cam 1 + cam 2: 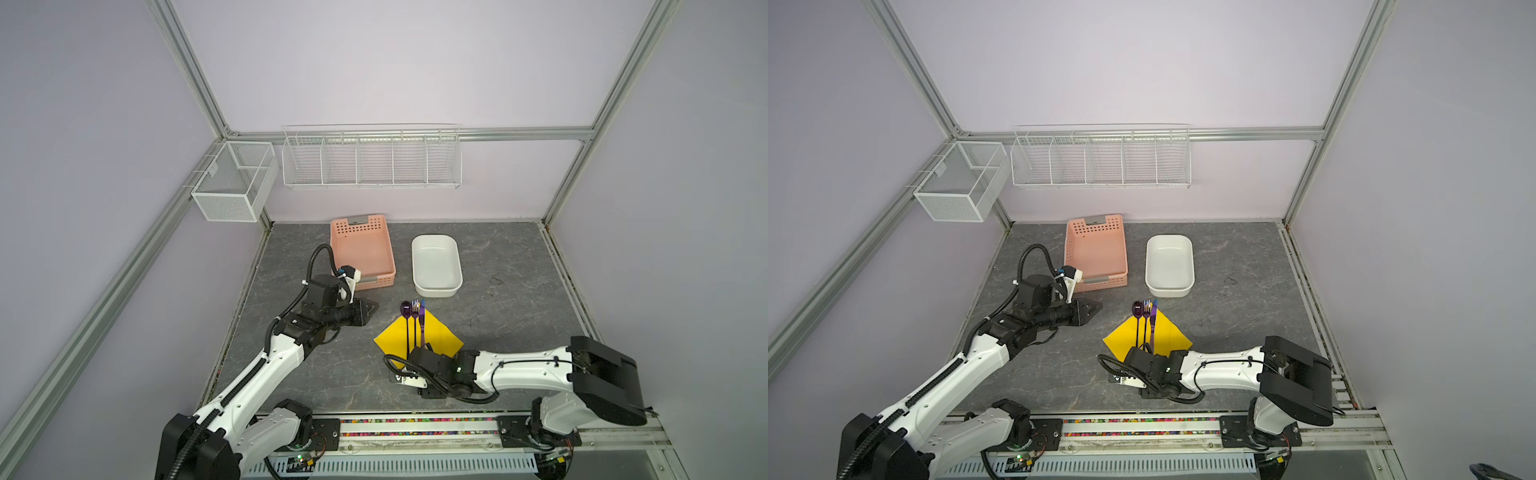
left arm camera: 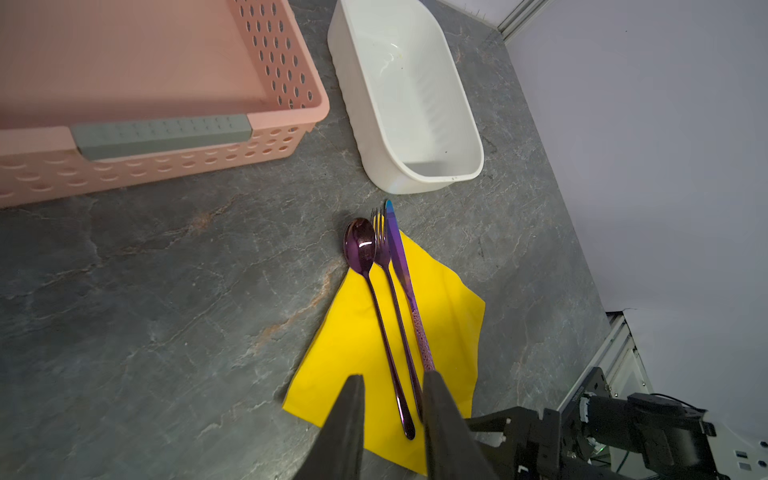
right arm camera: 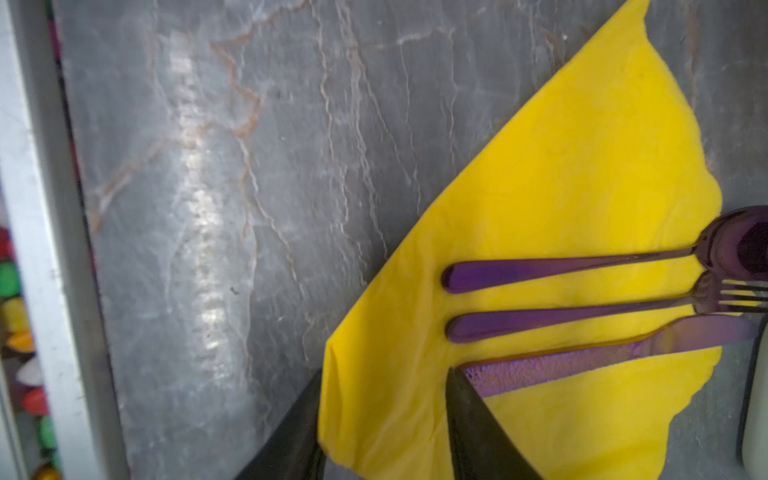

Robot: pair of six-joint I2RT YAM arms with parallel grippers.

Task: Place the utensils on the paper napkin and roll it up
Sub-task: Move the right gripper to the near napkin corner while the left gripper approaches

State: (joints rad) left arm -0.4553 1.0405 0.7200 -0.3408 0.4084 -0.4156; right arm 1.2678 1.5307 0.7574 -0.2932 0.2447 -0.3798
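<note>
Grey table (image 1: 511,266): one yellow napkin (image 1: 441,337), three utensils (image 1: 415,328); left fingers (image 2: 349,419), right fingers (image 3: 469,419) parted, empty

- No text, label, brand or number is showing legibly in any view.
- A tiny pale mark is sitting on the left arm (image 1: 295,321), near the pink basket (image 1: 374,226); possibly lettering, too small to read.

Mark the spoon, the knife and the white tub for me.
spoon (image 2: 360,246): left wrist view, on its bowl.
knife (image 2: 397,249): left wrist view, on its blade.
white tub (image 1: 437,292): in a top view, on its near outer wall.
</note>
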